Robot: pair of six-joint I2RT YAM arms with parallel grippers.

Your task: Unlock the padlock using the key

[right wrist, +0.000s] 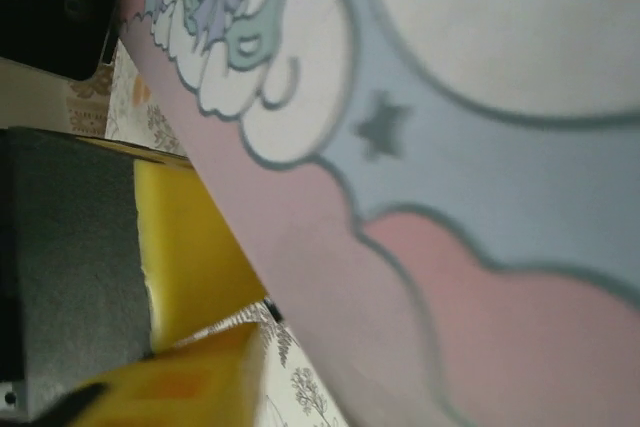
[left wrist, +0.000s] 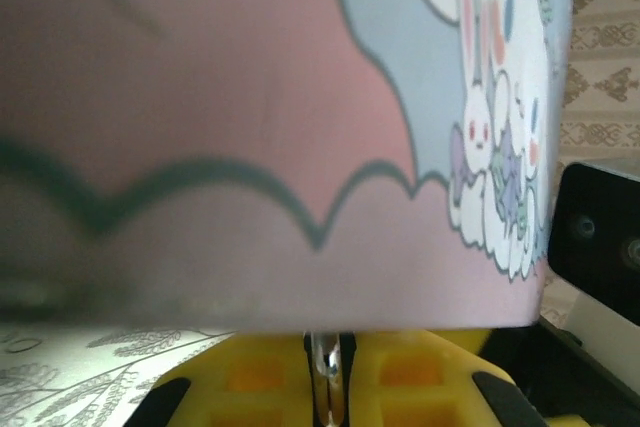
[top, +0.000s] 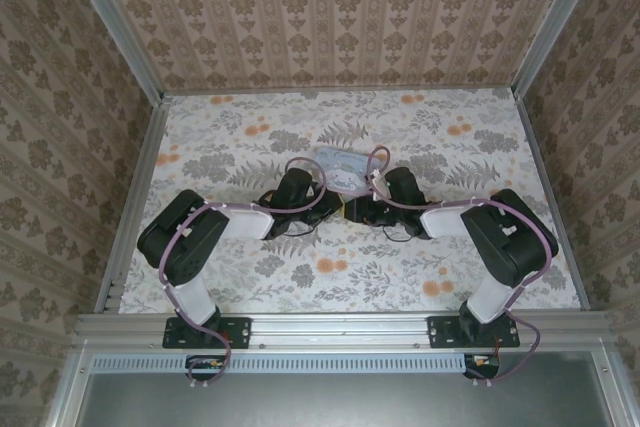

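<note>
Crowding the tin far from the walls, left fingers are clenched; right fingers: partly open.

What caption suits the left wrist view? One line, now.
Left gripper pinches a slim metal piece, the pastel bunny-printed tin close ahead.

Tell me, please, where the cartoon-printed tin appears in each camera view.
Top external: tin near the picture's centre.
Left wrist: tin across the upper frame.
Right wrist: tin sweeping diagonally, upper left to lower right.
Shared landmark: floral tablecloth.
</note>
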